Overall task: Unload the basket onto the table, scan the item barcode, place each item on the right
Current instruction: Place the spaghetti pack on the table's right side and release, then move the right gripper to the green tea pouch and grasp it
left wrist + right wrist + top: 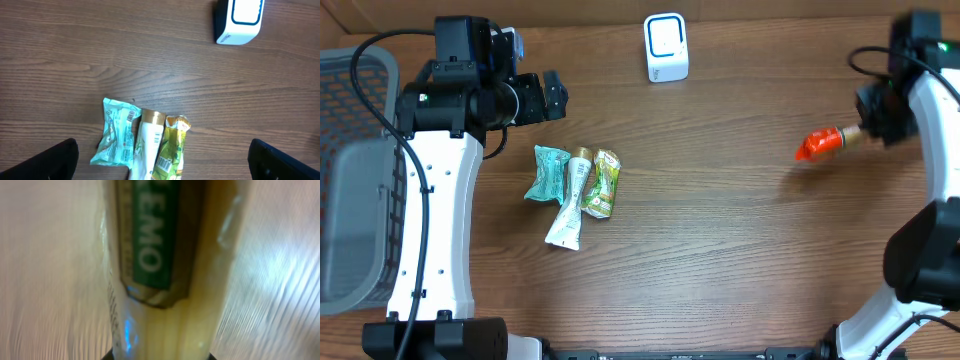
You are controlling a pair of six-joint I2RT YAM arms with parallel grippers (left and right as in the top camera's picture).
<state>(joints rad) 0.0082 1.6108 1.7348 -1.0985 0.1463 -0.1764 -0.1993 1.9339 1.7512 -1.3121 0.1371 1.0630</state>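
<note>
On my overhead feed the right gripper [865,131] is clamped on the item [819,144], a slim pack with an orange-red end that sticks out to the left of the jaws. It sits at the right side of the table [740,230], and its shadow falls on the wood beneath it. It is well apart from the scanner [666,47], the white box with a blue-ringed face that stands at the far edge near the middle.

My right wrist feed is pressed up close and blurred. I get a yellowish body running top to bottom with a green label showing the letters "EMO". I cannot make out a barcode there.

The left gripper [538,95] is spread wide with nothing in it, near the far left of the table. On its wrist feed I see the dark fingers [50,162] at the two bottom corners, far apart.

Three more things lie side by side and touching, left of centre: a teal packet [546,172], a white tube [570,200] with a gold cap, and a green packet [602,184]. Barcodes face up on the teal packet and the green one, and the tube shows printed bars too. A grey basket [345,110] sits at the left edge
</note>
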